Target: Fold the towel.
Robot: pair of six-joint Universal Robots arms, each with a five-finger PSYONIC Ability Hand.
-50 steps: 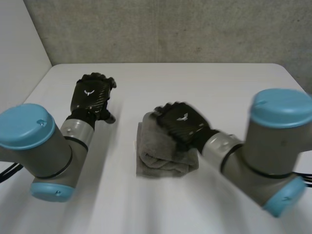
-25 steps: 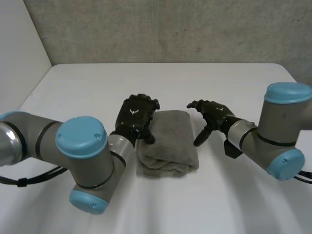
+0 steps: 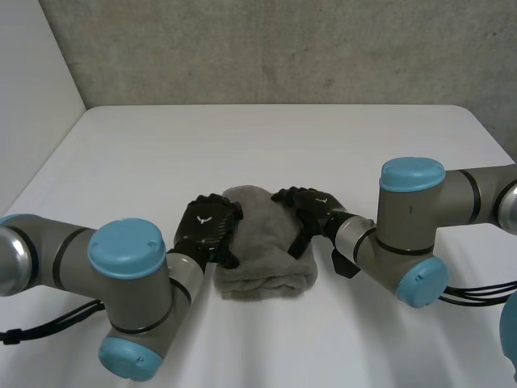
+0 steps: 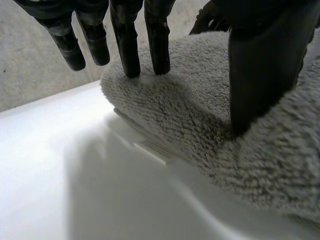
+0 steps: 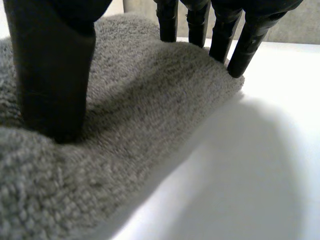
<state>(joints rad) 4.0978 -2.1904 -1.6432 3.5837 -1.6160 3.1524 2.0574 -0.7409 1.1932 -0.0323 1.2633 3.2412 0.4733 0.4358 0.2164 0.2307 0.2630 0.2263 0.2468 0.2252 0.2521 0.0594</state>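
Observation:
A grey towel point(image 3: 262, 246) lies folded into a thick bundle on the white table point(image 3: 283, 137), between my two hands. My left hand point(image 3: 208, 229) rests against the towel's left edge, and my right hand point(image 3: 311, 210) against its right edge. Seen from the left wrist, straight fingers point(image 4: 127, 47) touch the towel point(image 4: 200, 130) at their tips and the thumb point(image 4: 260, 70) presses into its pile. From the right wrist, the fingers point(image 5: 235, 45) likewise stand straight along the towel's point(image 5: 150, 115) rounded edge, with the thumb point(image 5: 50, 70) pushed down into it. Both hands are open.
The table runs wide on all sides of the towel. A grey wall point(image 3: 266, 48) stands behind its far edge. My two forearms lie low over the table's near part, on either side of the towel.
The right hand lifted off the towel, swung out to the right, then came back to its right edge. The left hand came in from the far left. The towel is now pushed narrower.

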